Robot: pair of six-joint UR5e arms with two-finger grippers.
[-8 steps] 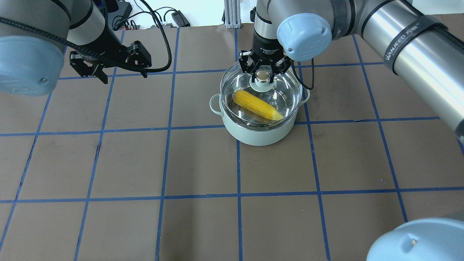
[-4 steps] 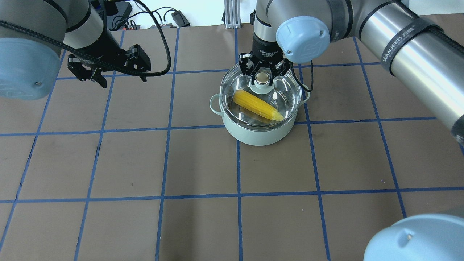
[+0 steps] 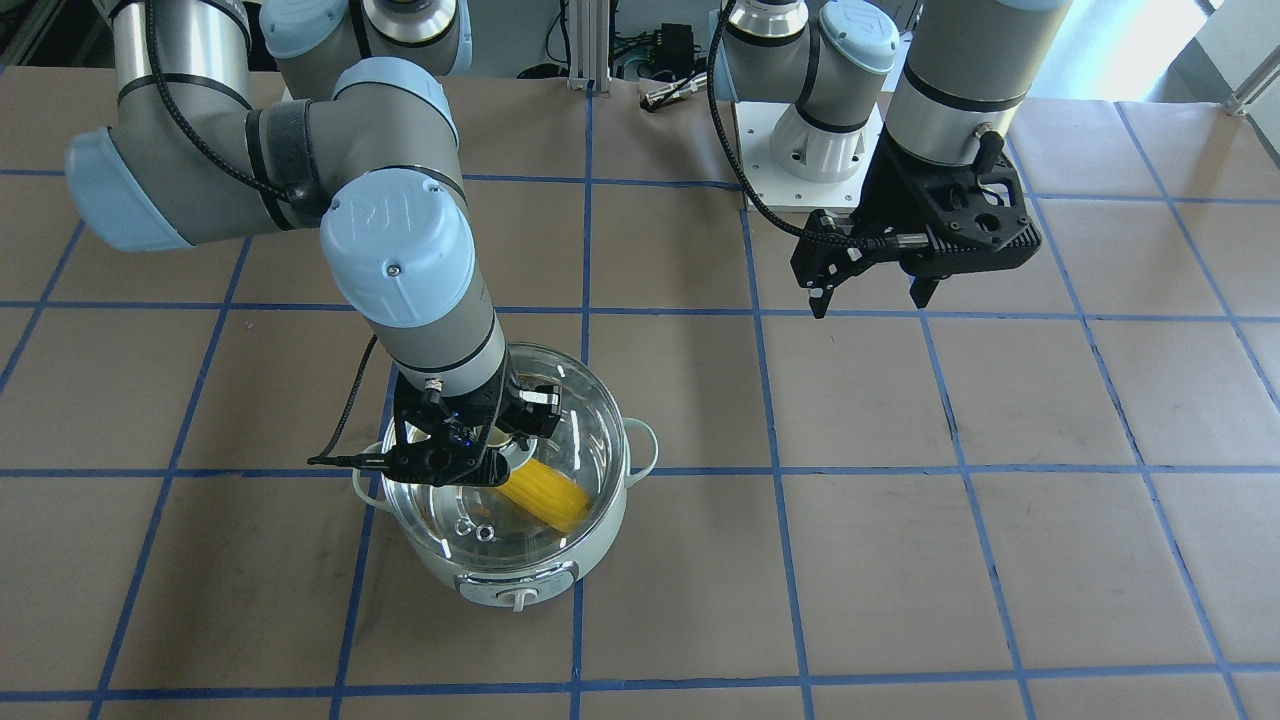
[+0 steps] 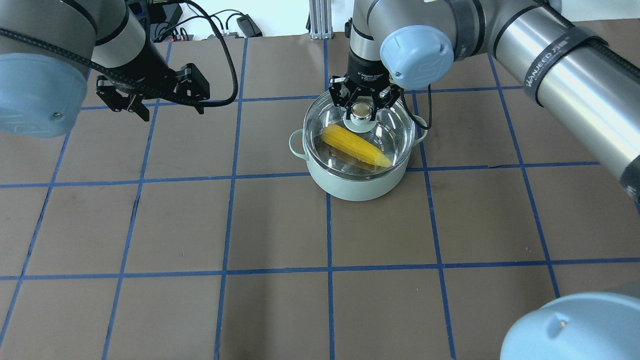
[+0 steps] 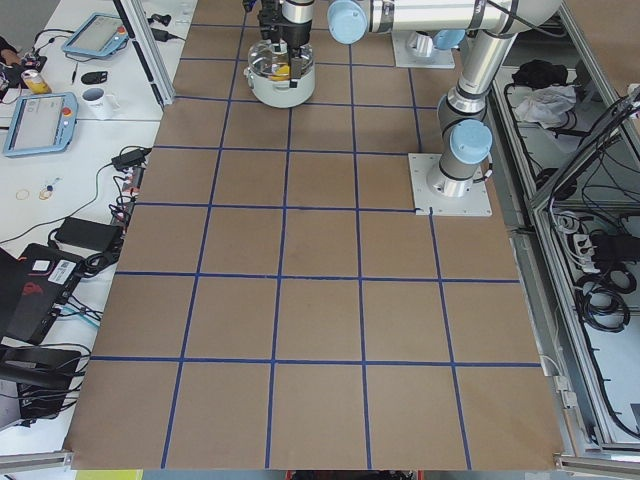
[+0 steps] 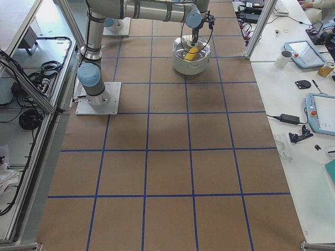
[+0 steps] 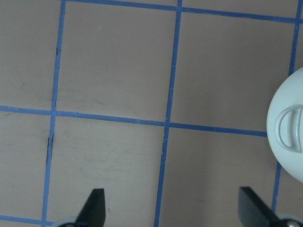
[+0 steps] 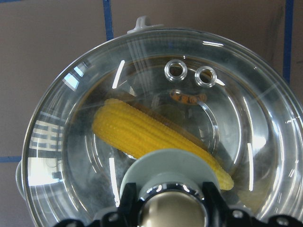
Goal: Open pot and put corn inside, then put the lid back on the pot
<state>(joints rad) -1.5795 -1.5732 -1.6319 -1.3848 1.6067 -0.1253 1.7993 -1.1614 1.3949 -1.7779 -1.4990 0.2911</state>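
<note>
Right jaws, still clamping the knob of the lid (image 4: 395, 131), are holding it in place on the pot (image 4: 350, 188) holding the corn (image 4: 355, 145); left jaws are hanging spread wide, empty.

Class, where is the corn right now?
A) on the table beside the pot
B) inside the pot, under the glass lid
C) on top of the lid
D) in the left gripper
B: the corn lies inside the pot, visible through the lid above it.

The pale pot (image 6: 191, 65) sits at the upper middle of the frame, yellow corn (image 6: 192, 52) showing through its lid (image 6: 183, 47). A silver arm (image 6: 152, 9) reaches it from the upper left.
</note>
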